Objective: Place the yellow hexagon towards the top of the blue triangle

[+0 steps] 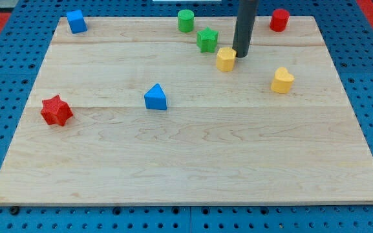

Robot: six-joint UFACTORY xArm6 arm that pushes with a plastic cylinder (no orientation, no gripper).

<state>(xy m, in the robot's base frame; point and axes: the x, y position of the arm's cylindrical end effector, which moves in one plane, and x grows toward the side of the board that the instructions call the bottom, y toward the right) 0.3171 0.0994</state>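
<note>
The arm carried no claw, so there was nothing to be open, closed or gripping; it ended in a straight dark rod, and my tip (240, 55) sat on the wooden board (192, 162) in its far part, just to the right of the yellow hexagon (225, 59) and touching it or very nearly so; I could not tell which. The yellow hexagon lay right of the board's middle, with the green star (207, 40) just beyond it to the left, close but apart; farther back and a little more to the left stood the green cylinder (185, 21), near the far edge. To the right of the rod, at the far edge, stood the red cylinder (278, 20); nearer and to the right of the tip lay the yellow heart (281, 80), apart from everything else. The blue triangle (155, 98) lay well to the left of the hexagon and nearer, close to the middle of the board; the two were well apart. Farther left again, near the left edge, sat the red star (56, 110); a blue cube (76, 21) occupied the far left corner.
</note>
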